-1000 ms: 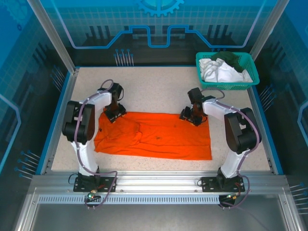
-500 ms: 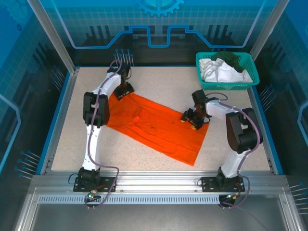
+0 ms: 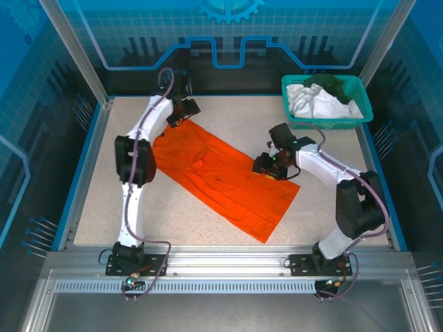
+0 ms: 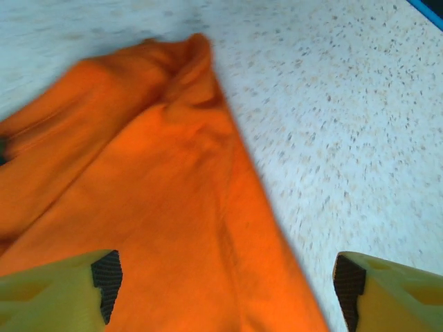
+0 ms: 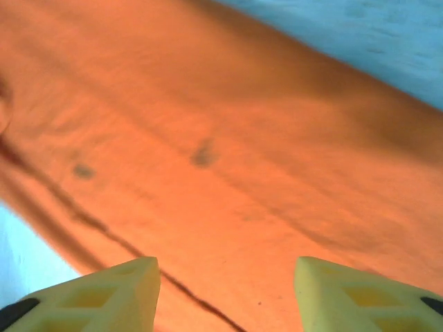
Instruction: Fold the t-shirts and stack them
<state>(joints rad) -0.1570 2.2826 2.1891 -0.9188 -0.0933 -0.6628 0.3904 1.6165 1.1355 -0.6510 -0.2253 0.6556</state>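
At the near edge of the table [image 3: 173,214], the left arm's base [image 3: 135,259] and the right arm's base [image 3: 322,263] stand bolted side by side. Just beyond them the orange t-shirt [image 3: 221,176] lies spread on the speckled surface, set on a slant. Its nearest corner points toward the right arm's base, and its far end reaches toward the back left corner. The cloth is mostly flat, with a few creases in its left part.

The right end effector [image 3: 266,166] sits over the shirt's right edge, about midway up the table. Seen from the right wrist, its yellow fingers [image 5: 118,290] stand apart. The orange cloth lies flat and unpinched below the gap, so it is open and grips nothing.

Farther back, the left arm is stretched far out, and the left end effector [image 3: 185,109] hangs at the shirt's far end, near the back rim. From the left wrist its fingers [image 4: 62,290] are spread wide, open, with nothing between them. Below them are the shirt's edge and its bunched corner, beside bare table.

In the far right corner the teal basket [image 3: 325,123] holds the crumpled white t-shirts [image 3: 315,104] and the dark green t-shirt [image 3: 334,83], well apart from the orange one.
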